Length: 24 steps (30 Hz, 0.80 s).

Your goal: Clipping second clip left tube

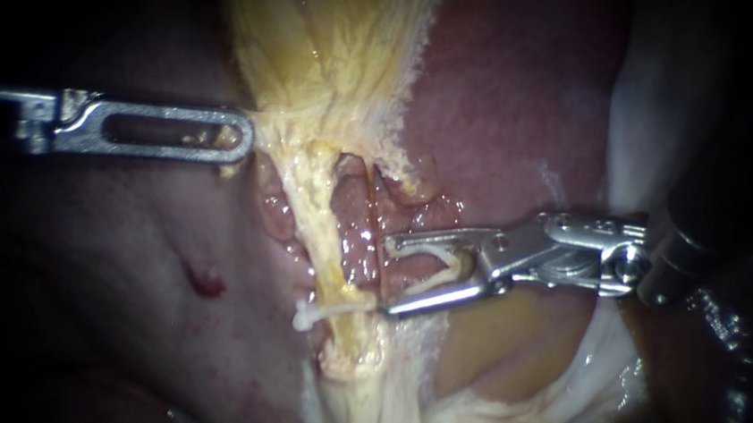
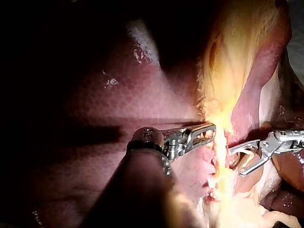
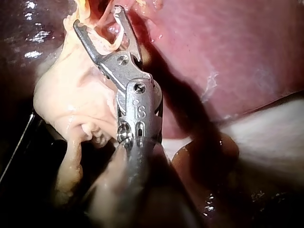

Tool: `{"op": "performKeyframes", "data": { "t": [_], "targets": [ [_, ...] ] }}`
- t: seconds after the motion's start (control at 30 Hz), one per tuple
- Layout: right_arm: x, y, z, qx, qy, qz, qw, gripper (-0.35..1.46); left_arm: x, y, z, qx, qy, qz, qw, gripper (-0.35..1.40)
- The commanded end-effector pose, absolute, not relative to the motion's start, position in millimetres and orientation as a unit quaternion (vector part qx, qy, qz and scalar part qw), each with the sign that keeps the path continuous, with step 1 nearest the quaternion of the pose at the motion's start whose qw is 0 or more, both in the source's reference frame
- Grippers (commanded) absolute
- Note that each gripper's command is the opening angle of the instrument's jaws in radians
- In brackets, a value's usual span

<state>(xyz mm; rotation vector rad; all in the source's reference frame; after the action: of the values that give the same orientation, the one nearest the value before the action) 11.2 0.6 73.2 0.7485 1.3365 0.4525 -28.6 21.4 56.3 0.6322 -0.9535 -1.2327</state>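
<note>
Liver (image 1: 520, 92) behind, white clip (image 1: 331, 312) seemingly across tube (image 1: 327, 238)

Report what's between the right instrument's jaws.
A pale clip touches both jaws of the right instrument; red tissue behind. Yellow tube lies beyond the tips. Under the lower jaw is covered.

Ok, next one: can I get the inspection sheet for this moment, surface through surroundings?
Surface: liver, wet and glistening.
Job's things: tube, yellowish, running upright; one white clip across it low down.
Clutter: nothing seen.
Instruments: left instrument shut on yellow tissue above the tube. Right instrument has its jaws wide apart, holding a loaded clip, tips just beside the tube.
Cables: nothing seen.
Surroundings: dark; pale material beyond the liver, cannot tell what.
</note>
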Motion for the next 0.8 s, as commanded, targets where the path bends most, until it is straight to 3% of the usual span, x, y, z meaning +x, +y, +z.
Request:
{"op": "performKeyframes", "data": {
  "t": [0.03,0.47,0.8],
  "targets": [
    [11.1,0.7,73.0,0.335,0.6,0.202,0.698,0.5,-28.6,21.4,56.3,0.28,-0.423,-0.546,0.667,-0.35],
    [11.3,0.6,70.6,0.334,0.602,0.193,0.699,0.5,-28.6,21.4,56.3,0.279,-0.422,-0.547,0.667,-0.35],
    [13.6,0.5,70.8,0.328,0.604,0.197,0.7,0.5,-28.6,21.4,56.3,0.279,-0.422,-0.547,0.667,-0.35]
  ]
}}
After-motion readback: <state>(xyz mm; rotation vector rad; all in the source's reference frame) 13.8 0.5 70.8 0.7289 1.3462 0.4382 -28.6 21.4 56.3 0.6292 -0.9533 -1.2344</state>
